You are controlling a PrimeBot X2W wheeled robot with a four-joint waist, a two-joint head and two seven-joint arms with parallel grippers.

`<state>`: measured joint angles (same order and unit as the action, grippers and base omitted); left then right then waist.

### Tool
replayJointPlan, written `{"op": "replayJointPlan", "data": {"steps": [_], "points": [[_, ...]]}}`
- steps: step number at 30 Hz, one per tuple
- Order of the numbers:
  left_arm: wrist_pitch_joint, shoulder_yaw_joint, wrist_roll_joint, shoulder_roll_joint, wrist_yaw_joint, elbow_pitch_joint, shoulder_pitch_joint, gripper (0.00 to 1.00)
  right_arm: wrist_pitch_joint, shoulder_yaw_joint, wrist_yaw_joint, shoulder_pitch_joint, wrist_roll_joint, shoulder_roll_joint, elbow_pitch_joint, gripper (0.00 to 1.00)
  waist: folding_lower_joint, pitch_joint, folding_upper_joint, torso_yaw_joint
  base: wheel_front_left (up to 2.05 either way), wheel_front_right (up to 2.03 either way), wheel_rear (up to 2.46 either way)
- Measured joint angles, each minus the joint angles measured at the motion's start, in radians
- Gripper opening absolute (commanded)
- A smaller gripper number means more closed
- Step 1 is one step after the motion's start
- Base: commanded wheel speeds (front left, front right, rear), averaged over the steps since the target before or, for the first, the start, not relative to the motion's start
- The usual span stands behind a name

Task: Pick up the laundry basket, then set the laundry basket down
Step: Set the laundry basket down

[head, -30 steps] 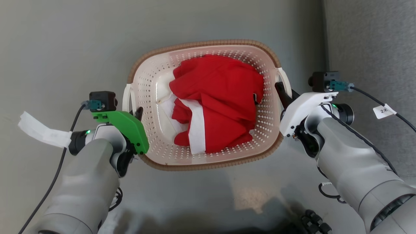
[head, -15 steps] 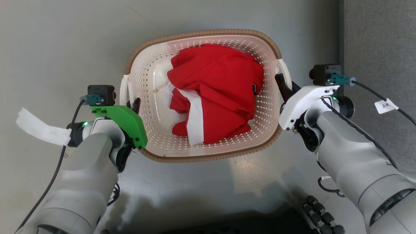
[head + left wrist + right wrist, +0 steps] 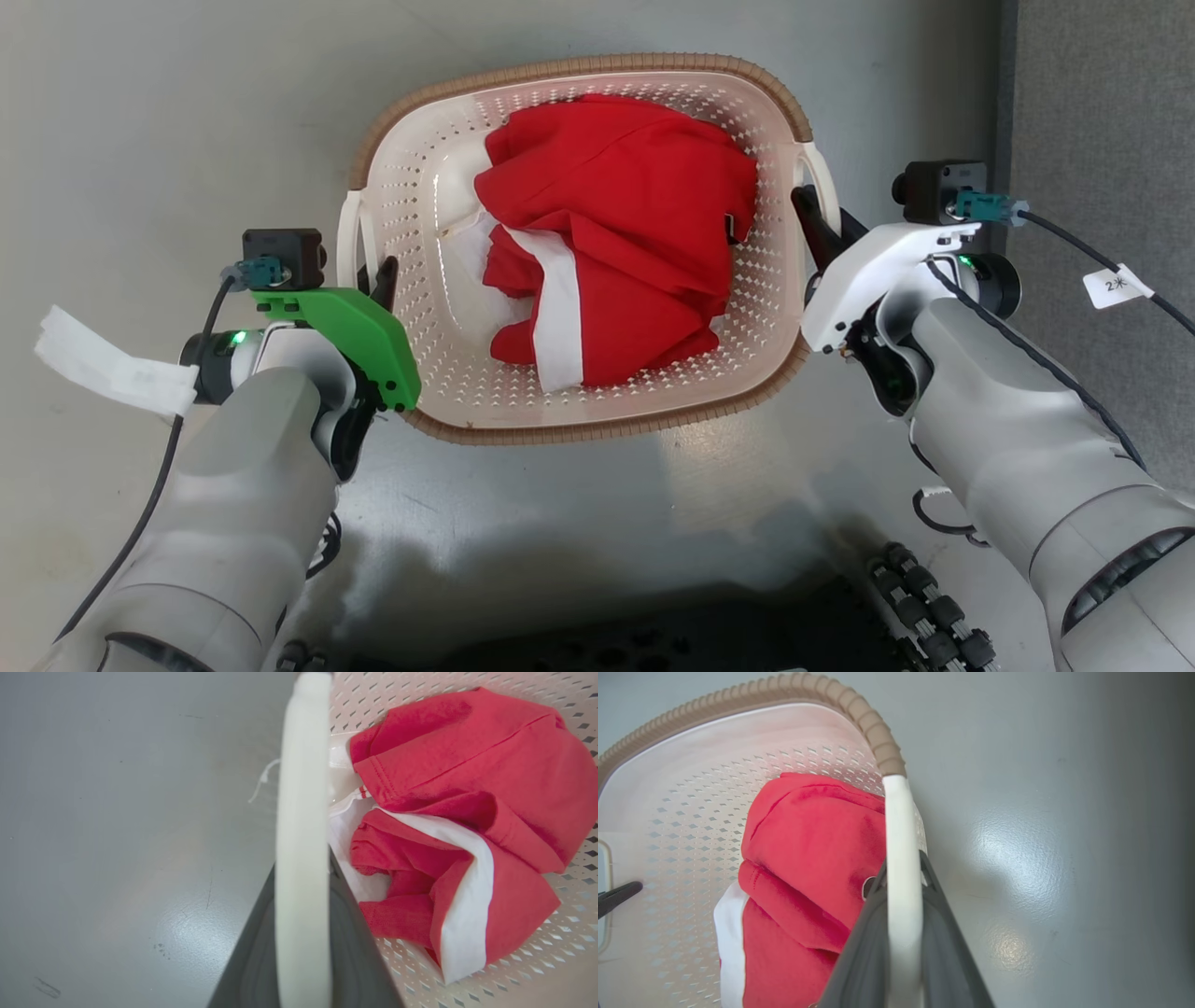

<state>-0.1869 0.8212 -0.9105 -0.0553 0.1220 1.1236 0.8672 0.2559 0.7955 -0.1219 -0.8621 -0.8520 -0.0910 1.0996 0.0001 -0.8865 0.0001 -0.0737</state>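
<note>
The laundry basket (image 3: 579, 67), cream perforated plastic with a brown woven-look rim, lies in the middle of the head view with red and white clothes (image 3: 616, 233) in it. My left gripper (image 3: 373, 280) is shut on its left white loop handle (image 3: 301, 812), with dark fingers (image 3: 355, 947) on either side of the handle. My right gripper (image 3: 814, 224) is shut on the right loop handle (image 3: 901, 849), pinched between its fingers (image 3: 864, 947). The left gripper's fingertip (image 3: 616, 896) shows across the basket. I cannot tell whether the basket's base touches the floor.
A grey sofa (image 3: 1102, 121) runs along the right edge, close to my right arm. Glossy grey floor (image 3: 168, 112) lies around the basket. My dark base with its rollers (image 3: 924, 616) shows at the bottom. A white tag (image 3: 103, 369) hangs off the right wrist cable.
The whole head picture has shifted: the sofa edge slid right and more of my base shows. The basket, held by both grippers throughout, sits higher in view and looks slightly larger.
</note>
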Motion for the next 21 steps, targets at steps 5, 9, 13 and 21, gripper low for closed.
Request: {"op": "replayJointPlan", "data": {"steps": [5,9,13,21], "points": [[-0.005,0.007,0.0,0.001,0.0,0.002,0.009,0.0,0.0,-0.014,0.0,0.0,0.008,0.0,-0.002,0.0,-0.0001,-0.004,0.0,0.0,0.0,0.0,0.0],[-0.008,0.014,0.0,0.001,0.0,0.005,0.01,0.0,0.0,-0.016,0.0,0.0,0.009,0.0,-0.002,0.0,0.0,-0.006,0.0,0.001,0.0,0.0,0.0],[-0.009,0.018,0.0,0.002,0.0,0.008,0.012,0.0,0.0,-0.019,0.0,0.0,0.016,0.0,-0.001,0.09,-0.0001,-0.008,0.0,0.002,0.0,0.0,0.0],[-0.006,0.022,-0.009,0.004,0.006,0.021,0.013,1.0,-0.001,-0.033,-0.003,0.0,0.017,-0.001,0.007,1.0,-0.0001,-0.007,0.0,0.003,0.0,0.0,0.0]]}}
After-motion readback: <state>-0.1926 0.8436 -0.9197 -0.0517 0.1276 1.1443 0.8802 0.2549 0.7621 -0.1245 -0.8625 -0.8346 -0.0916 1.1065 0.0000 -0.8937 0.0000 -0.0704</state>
